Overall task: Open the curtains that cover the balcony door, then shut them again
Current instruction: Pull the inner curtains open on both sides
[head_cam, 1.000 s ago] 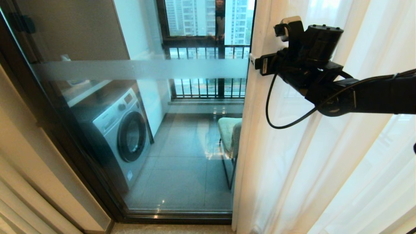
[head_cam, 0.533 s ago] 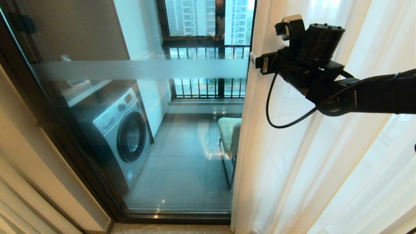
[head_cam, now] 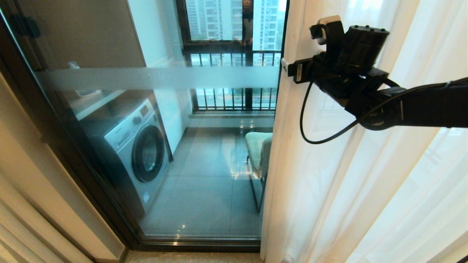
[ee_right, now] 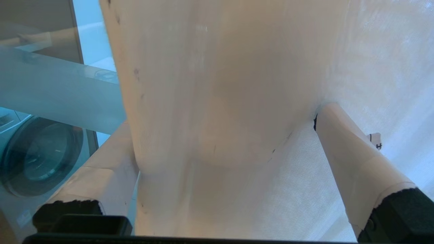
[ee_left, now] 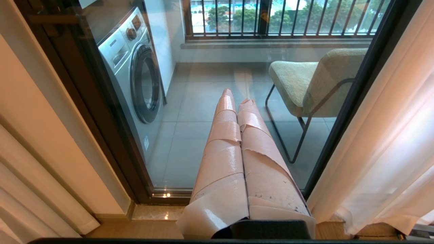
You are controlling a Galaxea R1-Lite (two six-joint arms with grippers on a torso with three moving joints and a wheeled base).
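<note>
**Ana:** Head view first. White sheer curtains (head_cam: 365, 175) hang bunched on the right, and the balcony door (head_cam: 164, 109) shows bare glass on the left with its frosted band across. The right gripper (head_cam: 292, 44) is raised at the sheer's leading edge, about level with that band.

**Ben:** Which step, would you say?

**Ana:** My reading: the opening is still under way, and the sheer is about to be pulled further open. The glass is partly uncovered, and the arm is set on the free edge rather than pulling it.

**Ben:** Left wrist view?

**Ana:** The left gripper (ee_left: 237, 101) has its taped fingers pressed together, holding nothing, aimed low at the door. It looks parked. Through the glass: a washing machine (ee_left: 135, 74), a padded chair (ee_left: 315, 81) on grey balcony tiles, and a barred railing (ee_left: 271, 20) beyond.

**Ben:** And the right wrist?

**Ana:** Its fingers (ee_right: 352, 159) stand wide apart with a thick fold of the sheer between them, fabric right up against the camera. They straddle the fold without pinching it.

**Ben:** So next?

**Ana:** Probably clamp on that fold, then draw it right, away from the glass. Thin cloth slips, so the grip should take several layers.

**Ben:** The room itself?

**Ana:** Beige wall at the left, a pale floor strip at the door's dark sill, and daylight glowing through the sheers. The thick drapes hang in folds at the far left.
</note>
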